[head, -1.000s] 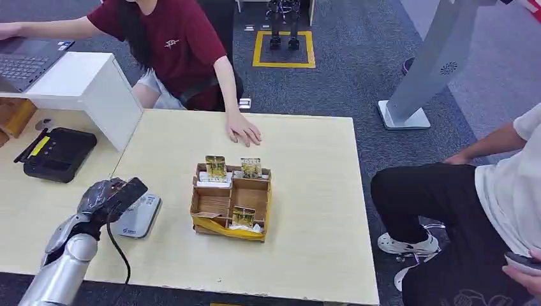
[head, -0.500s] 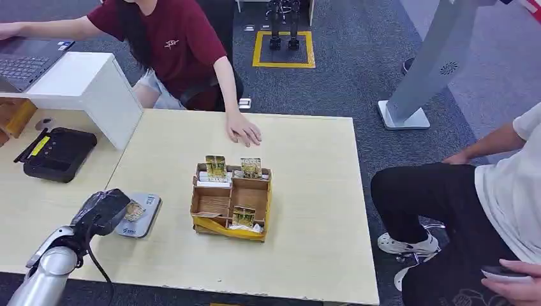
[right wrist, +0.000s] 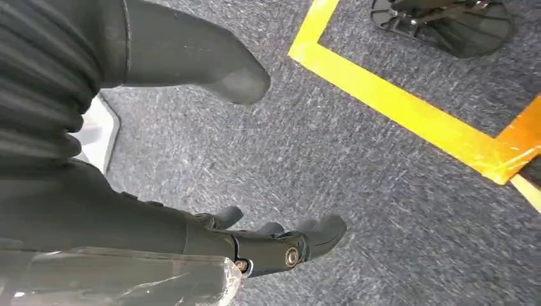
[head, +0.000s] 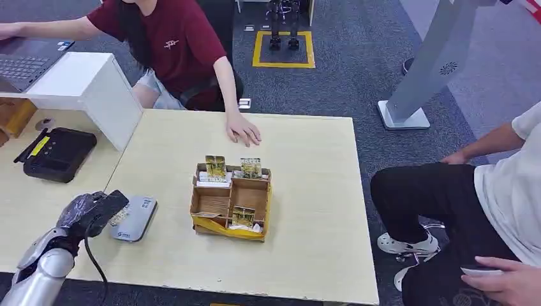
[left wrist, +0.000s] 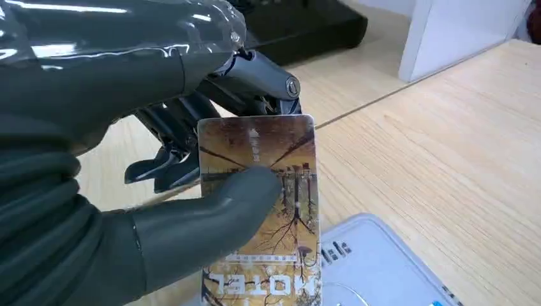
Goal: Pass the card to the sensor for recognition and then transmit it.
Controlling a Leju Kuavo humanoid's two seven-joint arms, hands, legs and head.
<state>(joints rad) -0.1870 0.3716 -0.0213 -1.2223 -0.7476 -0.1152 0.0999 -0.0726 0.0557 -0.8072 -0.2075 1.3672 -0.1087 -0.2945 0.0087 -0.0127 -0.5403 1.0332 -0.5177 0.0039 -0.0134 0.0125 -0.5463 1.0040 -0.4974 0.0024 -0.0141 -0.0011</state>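
My left hand [head: 89,213] hovers at the near left of the table and pinches a golden-brown hotel card [left wrist: 261,210] between thumb and fingers. The card [head: 118,217] sticks out beside the grey sensor pad [head: 134,218], over its left edge; in the left wrist view the pad [left wrist: 376,268] lies just below the card. My right hand [right wrist: 191,210] hangs over grey carpet, fingers spread, holding nothing.
A cardboard organizer [head: 232,200] with more cards stands mid-table. A black device [head: 56,153] and a white riser [head: 89,89] sit at the left. A person's hand [head: 243,131] rests on the far table edge. Another person [head: 491,210] sits at the right.
My left hand has drawn back toward me and to the left with the card, from over the sensor pad to its left edge, uncovering most of the pad.
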